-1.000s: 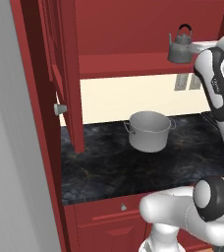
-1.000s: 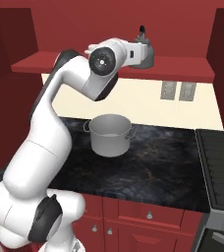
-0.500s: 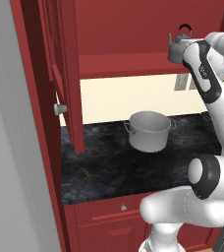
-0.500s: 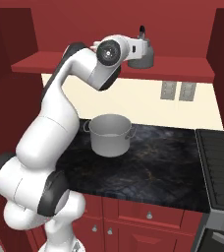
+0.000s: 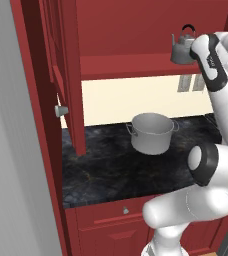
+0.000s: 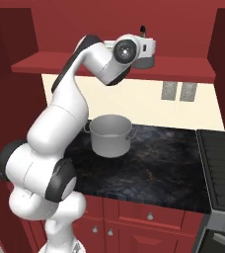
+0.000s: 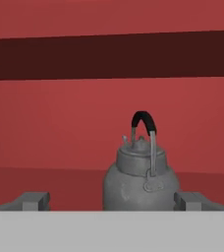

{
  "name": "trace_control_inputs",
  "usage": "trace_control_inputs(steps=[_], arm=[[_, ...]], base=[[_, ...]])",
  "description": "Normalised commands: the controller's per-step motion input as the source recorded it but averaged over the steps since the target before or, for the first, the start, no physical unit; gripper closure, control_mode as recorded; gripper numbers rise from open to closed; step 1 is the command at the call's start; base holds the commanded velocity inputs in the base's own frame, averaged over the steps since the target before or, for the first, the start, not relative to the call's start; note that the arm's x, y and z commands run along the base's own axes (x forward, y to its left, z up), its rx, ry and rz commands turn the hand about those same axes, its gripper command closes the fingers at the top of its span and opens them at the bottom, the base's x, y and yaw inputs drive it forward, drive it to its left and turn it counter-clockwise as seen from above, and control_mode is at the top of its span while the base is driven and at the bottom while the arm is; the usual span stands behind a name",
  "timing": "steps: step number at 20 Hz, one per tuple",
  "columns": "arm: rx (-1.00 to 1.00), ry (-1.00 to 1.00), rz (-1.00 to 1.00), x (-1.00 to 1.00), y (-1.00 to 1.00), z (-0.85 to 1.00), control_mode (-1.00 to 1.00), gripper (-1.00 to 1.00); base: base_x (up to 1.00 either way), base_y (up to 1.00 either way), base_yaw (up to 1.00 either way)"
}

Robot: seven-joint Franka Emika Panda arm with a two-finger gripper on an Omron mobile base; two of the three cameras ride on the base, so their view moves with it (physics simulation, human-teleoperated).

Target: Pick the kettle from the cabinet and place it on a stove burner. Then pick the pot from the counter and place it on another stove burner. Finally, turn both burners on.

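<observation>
I hold the hand (image 7: 112,199) level with the kettle (image 7: 140,179) on the cabinet (image 5: 136,65) shelf, fingers spread apart either side, ready to grip its body.

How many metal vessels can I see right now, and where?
2. The kettle stands on the cabinet shelf between the open fingers; the pot sits on the counter. Others may be hidden.

Arm raised to the cabinet shelf (image 6: 183,69)

The gripper (image 6: 151,47) is up at shelf height, right against the grey kettle (image 6: 145,60), whose black handle pokes above it. Well below the gripper, the wide pot (image 6: 110,135) stands on the dark worktop (image 6: 154,168); the stove (image 6: 222,165) lies lower and off to its right.
</observation>
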Motion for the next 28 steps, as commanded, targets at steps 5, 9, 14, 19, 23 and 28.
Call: trace_control_inputs(steps=[5, 9, 14, 19, 23, 28], arm=[[0.0, 0.0, 0.01, 0.16, -0.32, 0.0, -1.0, -1.0], [0.0, 0.01, 0.01, 0.2, -0.28, 0.0, -1.0, -1.0], [0.0, 0.01, 0.01, 0.24, -0.18, 0.0, -1.0, -1.0], [0.0, 0.0, 0.01, 0.23, -0.1, 0.0, -1.0, -1.0], [0.0, 0.01, 0.0, 0.22, -0.02, 0.0, -1.0, -1.0], [0.0, 0.01, 0.0, 0.21, 0.03, 0.0, -1.0, -1.0]], base=[[0.0, 0.0, 0.0], [0.0, 0.0, 0.0], [0.0, 0.0, 0.0], [0.0, 0.0, 0.0], [0.0, 0.0, 0.0], [0.0, 0.0, 0.0]])
